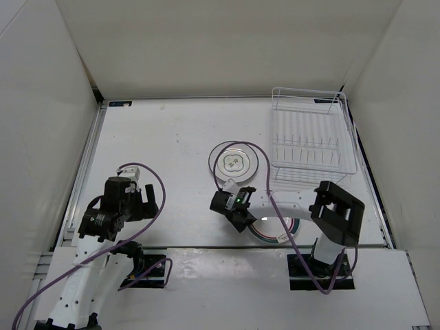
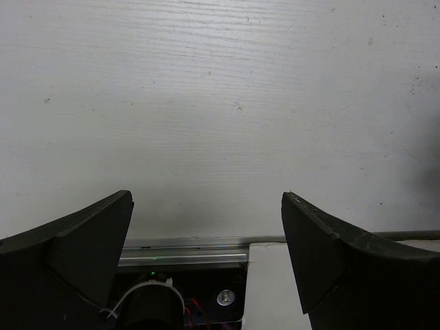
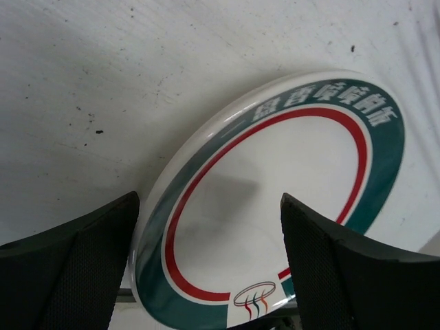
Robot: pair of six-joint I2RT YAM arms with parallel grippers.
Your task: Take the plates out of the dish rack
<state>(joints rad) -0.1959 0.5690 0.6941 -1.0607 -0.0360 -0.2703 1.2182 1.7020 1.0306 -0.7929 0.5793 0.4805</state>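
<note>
Desk: Plates out, rack bare: is that what this shows?

Photographer: It looks so. The dish rack (image 1: 306, 148) stands with no plate that I can see among its prongs, off to the right of the right pincer (image 3: 210, 206) and farther out across the table (image 1: 172, 137). Both plates lie face up on that table.

Desk: Where, measured from that pincer?

Photographer: The green-banded plate (image 3: 289, 179) sits directly beneath it, close to the table's near edge. The wrist view frames its lettered rim and red ring between the two fingers. The grey-rimmed plate (image 1: 234, 162) lies just beyond the pincer on its far side, apart from the first plate.

Desk: Is it gripping anything?

Photographer: No. Its fingers are spread wide and carry nothing; they hang above the green plate, not on it. My reading is that the plate lies flat so it cannot roll, and that spread fingers are what a release calls for.

Desk: And the other arm?

Photographer: The left pincer (image 2: 206, 199) is spread too and is empty, over bare table well to the left of both plates. It is likely kept there to stay out of the right arm's way.

Desk: So the job?

Photographer: Done or nearly done, by my judgement. I see nothing in the rack to fetch.
</note>
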